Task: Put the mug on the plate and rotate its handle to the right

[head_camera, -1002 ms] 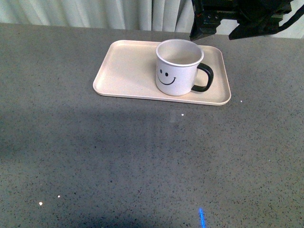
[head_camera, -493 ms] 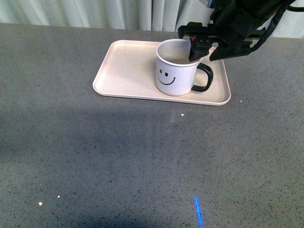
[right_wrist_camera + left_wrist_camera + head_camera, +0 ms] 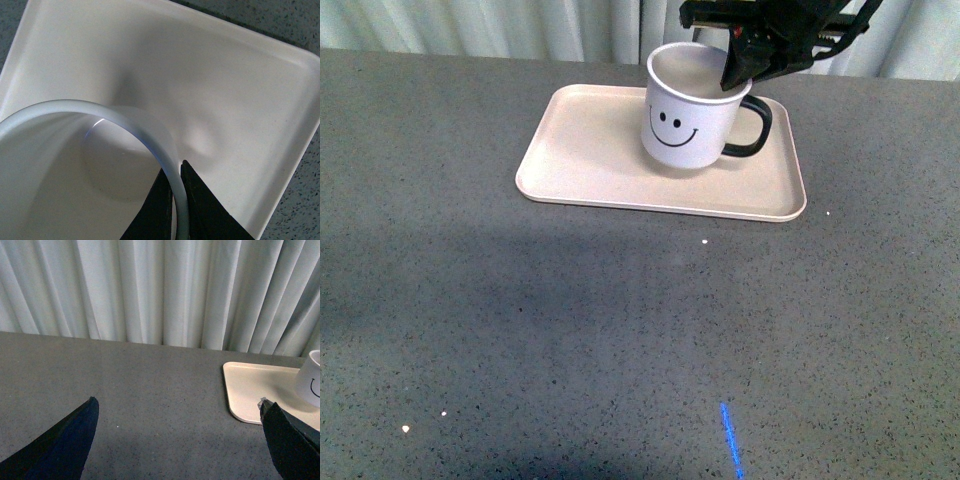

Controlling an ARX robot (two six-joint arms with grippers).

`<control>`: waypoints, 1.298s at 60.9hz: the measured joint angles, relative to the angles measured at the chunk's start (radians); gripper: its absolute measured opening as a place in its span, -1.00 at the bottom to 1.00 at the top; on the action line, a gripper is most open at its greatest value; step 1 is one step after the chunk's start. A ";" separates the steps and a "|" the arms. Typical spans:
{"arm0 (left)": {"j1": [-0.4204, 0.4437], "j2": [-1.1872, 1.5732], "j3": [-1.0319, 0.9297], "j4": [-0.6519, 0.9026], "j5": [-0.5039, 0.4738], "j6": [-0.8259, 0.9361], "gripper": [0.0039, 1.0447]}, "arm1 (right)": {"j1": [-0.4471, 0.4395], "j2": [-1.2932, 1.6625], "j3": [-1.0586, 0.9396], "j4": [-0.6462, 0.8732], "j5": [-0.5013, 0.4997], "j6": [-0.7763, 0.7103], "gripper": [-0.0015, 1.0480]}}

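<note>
The white mug with its black smiley face hangs slightly tilted just above the pale pink-beige plate. Its black handle points right. My right gripper is shut on the mug's rim close to the handle. In the right wrist view its black fingers pinch the white rim of the mug, one inside and one outside, with the plate below. My left gripper is open over bare table, its fingertips wide apart. The plate and the mug lie off to its side.
The plate sits on a grey speckled tabletop that reaches to pale pleated curtains at the back. A blue light streak marks the table near the front edge.
My right gripper came down onto the mug's rim and shut on it. The mug, which stood on the plate, is now lifted off it and slightly tilted.
</note>
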 joint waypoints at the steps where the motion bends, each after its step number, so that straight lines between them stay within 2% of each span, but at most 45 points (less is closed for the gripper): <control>1: 0.000 0.000 0.000 0.000 0.000 0.000 0.83 | -0.001 0.001 0.005 -0.006 -0.004 -0.012 -0.97; 19: 0.000 0.000 0.000 0.000 0.000 0.000 0.83 | -0.023 0.066 0.066 -0.062 -0.018 -0.232 -0.97; 37: 0.000 0.000 0.000 0.000 0.000 0.000 0.83 | -0.024 0.088 0.067 -0.051 -0.026 -0.328 -0.97; 47: 0.000 0.000 0.000 0.000 0.000 0.000 0.83 | -0.027 0.088 0.067 -0.039 -0.033 -0.353 -0.47; 53: 0.000 0.000 0.000 0.000 0.000 0.000 0.83 | -0.035 0.085 0.064 0.013 -0.032 -0.375 -0.06; 58: 0.000 0.000 0.000 0.000 0.000 0.000 0.83 | -0.045 0.036 0.003 0.124 -0.021 -0.414 0.30; 65: 0.000 0.000 0.000 0.000 0.000 0.000 0.83 | -0.052 -0.020 -0.006 0.138 -0.021 -0.433 0.82; 68: 0.000 0.000 0.000 0.000 0.000 0.000 0.83 | -0.052 -0.024 -0.006 0.138 -0.021 -0.435 0.84; 70: 0.000 0.000 0.000 0.000 0.000 0.000 0.83 | -0.051 -0.034 -0.039 0.209 0.017 -0.406 0.78; 73: 0.000 0.000 0.000 0.000 0.000 0.000 0.83 | -0.046 -0.071 -0.180 0.497 0.143 -0.325 0.62; 74: 0.000 0.000 0.000 0.000 0.000 0.000 0.83 | -0.046 -0.081 -0.195 0.526 0.154 -0.304 0.58; 75: 0.000 0.000 0.000 0.000 0.000 0.000 0.83 | -0.046 -0.099 -0.279 0.671 0.188 -0.262 0.52; 76: 0.000 0.000 0.000 0.000 0.000 0.000 0.83 | -0.047 -0.109 -0.314 0.727 0.197 -0.243 0.49; 79: 0.000 0.000 0.000 0.000 0.000 0.000 0.83 | -0.051 -0.171 -0.518 1.061 0.214 -0.140 0.28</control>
